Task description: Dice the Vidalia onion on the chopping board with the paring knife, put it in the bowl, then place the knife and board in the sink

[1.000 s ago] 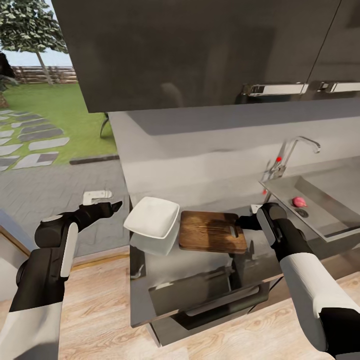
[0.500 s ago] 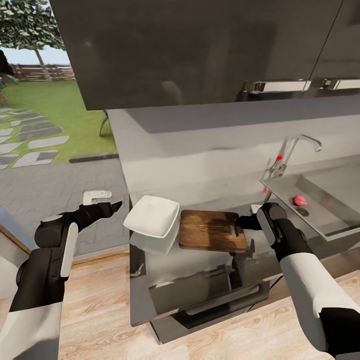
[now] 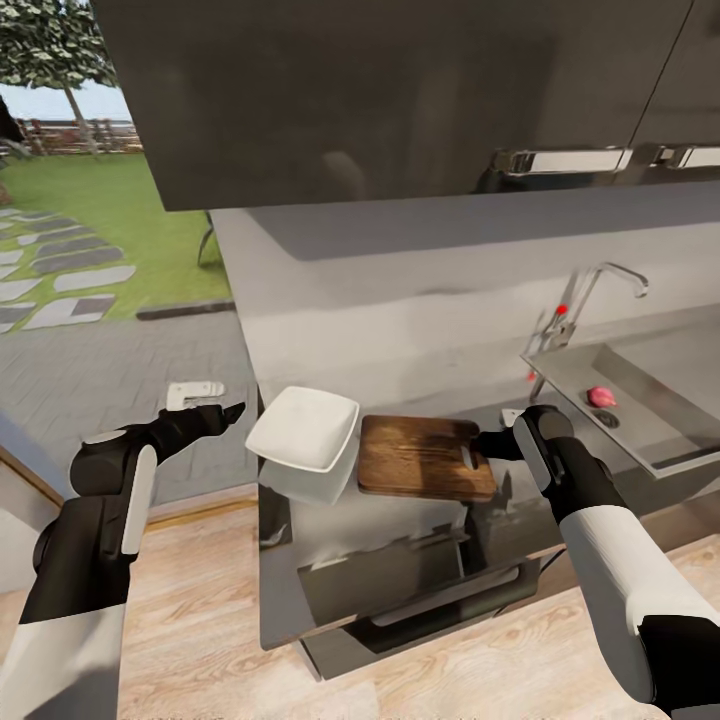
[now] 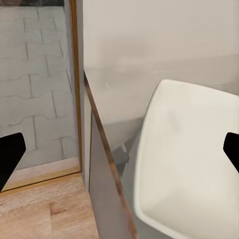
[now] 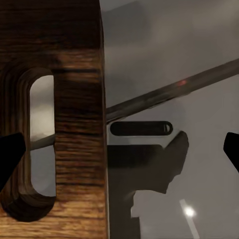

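Vidalia onion [image 3: 601, 396] lying in the sink [image 3: 650, 400] near the drain, well apart from both grippers; right gripper [image 3: 487, 443] spread wide, empty, just beside the handle-hole end of the chopping board [image 3: 425, 458] on the countertop [image 3: 400, 520]; left gripper [image 3: 225, 412] also spread, empty, near the bowl [image 3: 303, 430].

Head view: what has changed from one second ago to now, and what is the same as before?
Only the camera shifted a little: the whole picture slid, cabinets and sink slightly higher. No thing itself moved. The Vidalia onion still lies in the sink, the bowl and chopping board stay side by side on the countertop, and both arms hold their poses, nothing grasped.
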`<state>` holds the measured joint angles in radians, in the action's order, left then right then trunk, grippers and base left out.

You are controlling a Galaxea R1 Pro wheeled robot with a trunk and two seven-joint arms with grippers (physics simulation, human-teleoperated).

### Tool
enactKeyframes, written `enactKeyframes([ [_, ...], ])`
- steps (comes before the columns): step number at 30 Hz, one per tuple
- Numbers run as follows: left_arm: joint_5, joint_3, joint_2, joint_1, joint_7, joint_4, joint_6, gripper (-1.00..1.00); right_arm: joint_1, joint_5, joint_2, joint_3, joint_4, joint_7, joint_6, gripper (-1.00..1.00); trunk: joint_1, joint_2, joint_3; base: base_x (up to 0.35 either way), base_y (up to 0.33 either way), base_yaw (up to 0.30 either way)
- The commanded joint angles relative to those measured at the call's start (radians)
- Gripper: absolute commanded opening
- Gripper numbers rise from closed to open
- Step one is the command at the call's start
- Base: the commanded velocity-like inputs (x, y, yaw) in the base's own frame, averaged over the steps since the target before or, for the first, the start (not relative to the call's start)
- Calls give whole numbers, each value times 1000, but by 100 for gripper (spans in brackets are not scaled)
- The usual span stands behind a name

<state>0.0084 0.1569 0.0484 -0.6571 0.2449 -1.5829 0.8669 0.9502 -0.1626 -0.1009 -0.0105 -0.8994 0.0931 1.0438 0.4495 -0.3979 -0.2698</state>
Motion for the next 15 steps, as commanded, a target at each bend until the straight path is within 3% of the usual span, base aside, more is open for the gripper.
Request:
enactKeyframes([
  [1,1,1,-1,-1,4,-1,6,100,1,-11,0,-1,-1,10,3,100,1,-2,-3,0,0,0],
  [15,1,1,-10,-1,4,-1,6,100,1,-11,0,-1,-1,10,3,100,1,-2,-24,0,0,0],
])
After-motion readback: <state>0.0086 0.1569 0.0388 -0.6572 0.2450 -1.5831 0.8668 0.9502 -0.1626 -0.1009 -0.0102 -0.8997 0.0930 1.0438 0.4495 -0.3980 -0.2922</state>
